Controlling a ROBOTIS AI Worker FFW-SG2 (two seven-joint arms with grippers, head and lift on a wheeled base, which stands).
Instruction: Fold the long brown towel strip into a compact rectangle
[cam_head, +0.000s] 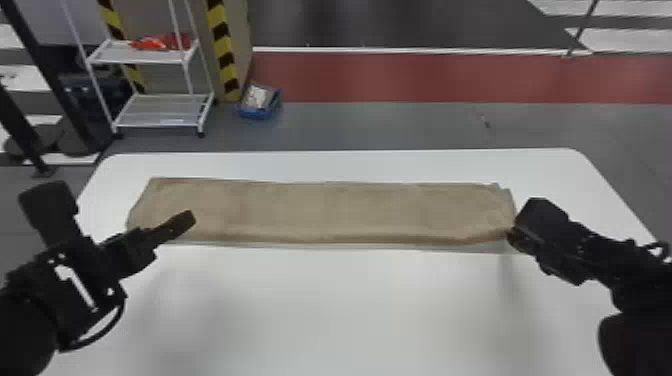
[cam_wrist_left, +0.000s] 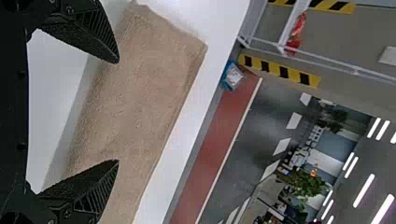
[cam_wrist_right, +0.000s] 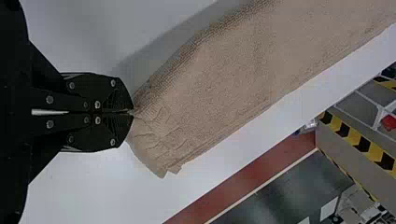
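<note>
"Okay, what have your tools got?"

"My right tool (cam_wrist_right: 130, 112) is closed on fabric, pinching the near corner of the towel strip (cam_head: 325, 210) at its right end. Small creases run out from the pinch. My left tool (cam_wrist_left: 118, 111) is spread wide at the left end, nothing between its fingers."

"And the strip itself?"

"Stretched lengthwise across the worktop (cam_head: 350, 310), toward the far side, fairly flat. It looks layered along the near edge."

"How will it handle, from where you sit?"

"Soft, limp and light, I'd say. The nap should give my fingers grip, so I wouldn't expect it to slip. Nothing fragile, but it won't hold a shape by itself; I'd expect the middle to sag if I lift one end high."

"So where would you take it?"

"Right at the end, through every layer. If I catch only the top one, the stack could shear apart. I'd carry that end low toward the middle, then smooth it down before folding again."
</note>
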